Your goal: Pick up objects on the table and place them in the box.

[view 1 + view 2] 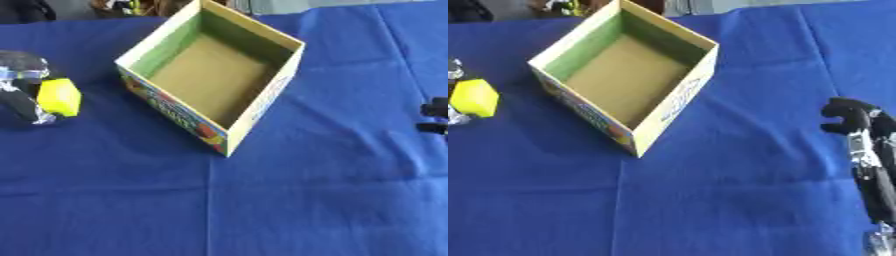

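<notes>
1. Box [214,80]: we record an open cardboard box with a brown floor, green inner walls and printed outer sides, standing on the blue-covered desk [332,200].
2. Left hand [22,87]: to the left of the box, apart from it, we find its fingers wrapped round a yellow block [59,97].
3. Right hand [859,125]: well to the right of the box, over the cloth, we note its fingers curled with nothing in them.
</notes>
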